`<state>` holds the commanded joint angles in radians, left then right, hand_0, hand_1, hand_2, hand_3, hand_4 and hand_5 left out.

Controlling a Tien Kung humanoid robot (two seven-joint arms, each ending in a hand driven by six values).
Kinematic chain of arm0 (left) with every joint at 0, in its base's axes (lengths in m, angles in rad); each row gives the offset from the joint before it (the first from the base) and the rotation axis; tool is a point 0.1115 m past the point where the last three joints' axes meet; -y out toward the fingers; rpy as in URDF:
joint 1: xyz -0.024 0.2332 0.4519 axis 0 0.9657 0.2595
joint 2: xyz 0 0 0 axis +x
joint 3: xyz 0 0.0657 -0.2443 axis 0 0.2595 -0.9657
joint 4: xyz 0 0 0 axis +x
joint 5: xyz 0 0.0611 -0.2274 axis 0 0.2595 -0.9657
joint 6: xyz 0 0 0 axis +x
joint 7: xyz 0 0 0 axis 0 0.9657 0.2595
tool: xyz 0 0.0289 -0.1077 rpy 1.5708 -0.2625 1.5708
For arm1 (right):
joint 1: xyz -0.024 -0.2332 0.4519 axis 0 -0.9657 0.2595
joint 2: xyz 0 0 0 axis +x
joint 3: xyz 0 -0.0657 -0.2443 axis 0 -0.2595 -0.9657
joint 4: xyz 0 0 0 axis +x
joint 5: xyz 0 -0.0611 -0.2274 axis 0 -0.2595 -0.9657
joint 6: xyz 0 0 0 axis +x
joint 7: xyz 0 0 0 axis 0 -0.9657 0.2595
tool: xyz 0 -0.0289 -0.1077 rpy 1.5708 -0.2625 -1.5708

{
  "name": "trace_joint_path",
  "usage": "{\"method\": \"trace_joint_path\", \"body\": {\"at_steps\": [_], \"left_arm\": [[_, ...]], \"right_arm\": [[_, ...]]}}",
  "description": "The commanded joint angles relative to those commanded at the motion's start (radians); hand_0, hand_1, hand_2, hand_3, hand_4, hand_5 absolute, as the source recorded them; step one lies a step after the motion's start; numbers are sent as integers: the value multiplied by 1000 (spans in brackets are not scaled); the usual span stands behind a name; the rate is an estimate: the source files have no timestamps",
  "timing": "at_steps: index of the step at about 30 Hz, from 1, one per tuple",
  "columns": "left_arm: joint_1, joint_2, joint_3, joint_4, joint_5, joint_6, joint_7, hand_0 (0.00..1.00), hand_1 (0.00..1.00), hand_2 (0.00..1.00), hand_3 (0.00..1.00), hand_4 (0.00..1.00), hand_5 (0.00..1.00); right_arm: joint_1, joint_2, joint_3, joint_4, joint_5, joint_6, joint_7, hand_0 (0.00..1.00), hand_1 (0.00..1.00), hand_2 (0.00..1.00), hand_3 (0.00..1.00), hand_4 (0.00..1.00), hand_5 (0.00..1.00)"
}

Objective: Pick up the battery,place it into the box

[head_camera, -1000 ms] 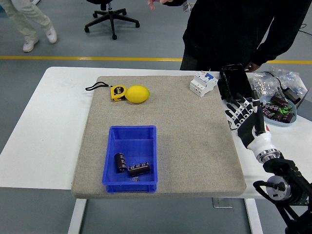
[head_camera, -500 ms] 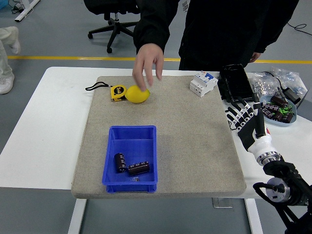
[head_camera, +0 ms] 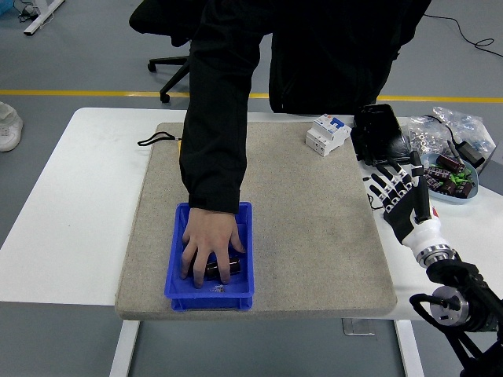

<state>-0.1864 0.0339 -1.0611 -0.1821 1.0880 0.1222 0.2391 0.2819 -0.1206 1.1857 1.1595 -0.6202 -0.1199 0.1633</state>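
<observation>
Grey felt covers most of the white table (head_camera: pixel 71 204) as a large square mat (head_camera: pixel 314 236), and beyond the far edge lies a grey floor with a yellow line and the legs of a rolling chair. A person in a black sleeve (head_camera: pixel 216 118) leans over from the far side; the person's hand (head_camera: pixel 211 250) is pressed down inside the blue box (head_camera: pixel 174 294) at the near left of the mat, fingers spread over the batteries (head_camera: pixel 214 269), of which only a dark sliver shows between the fingers. At the far right sit a white breaker block (head_camera: pixel 326 133), a black device (head_camera: pixel 379 129), and a pale blue tray (head_camera: pixel 452 174) of more dark cylinders. The right hand (head_camera: pixel 399 192) hovers at the mat's right edge, fingers apart and empty.
</observation>
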Motion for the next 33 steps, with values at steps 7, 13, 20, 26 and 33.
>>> {"method": "trace_joint_path", "body": {"at_steps": [7, 13, 20, 26, 33], "left_arm": [[1, 1, 1, 0, -2, 0, 0, 720, 683, 669, 585, 632, 540], [1, 1, 2, 0, -4, 0, -1, 721, 682, 670, 585, 631, 540], [4, 1, 8, 0, -10, 0, -1, 720, 683, 671, 586, 632, 541], [5, -4, 0, 1, -3, 1, -3, 720, 683, 671, 585, 632, 542], [9, 7, -10, -1, 12, -2, 3, 721, 682, 669, 586, 632, 543]], "right_arm": [[1, 2, -2, -3, 4, -4, 2, 933, 881, 895, 930, 998, 954], [2, 2, -5, -3, 4, -7, 2, 931, 879, 894, 929, 998, 951], [-2, 2, -10, -9, 6, -10, 1, 930, 879, 892, 926, 998, 945], [-3, 1, -13, -12, 7, -8, 1, 928, 878, 890, 925, 998, 943], [-9, 7, 0, -23, 7, -11, -2, 927, 878, 889, 923, 998, 940]]}}
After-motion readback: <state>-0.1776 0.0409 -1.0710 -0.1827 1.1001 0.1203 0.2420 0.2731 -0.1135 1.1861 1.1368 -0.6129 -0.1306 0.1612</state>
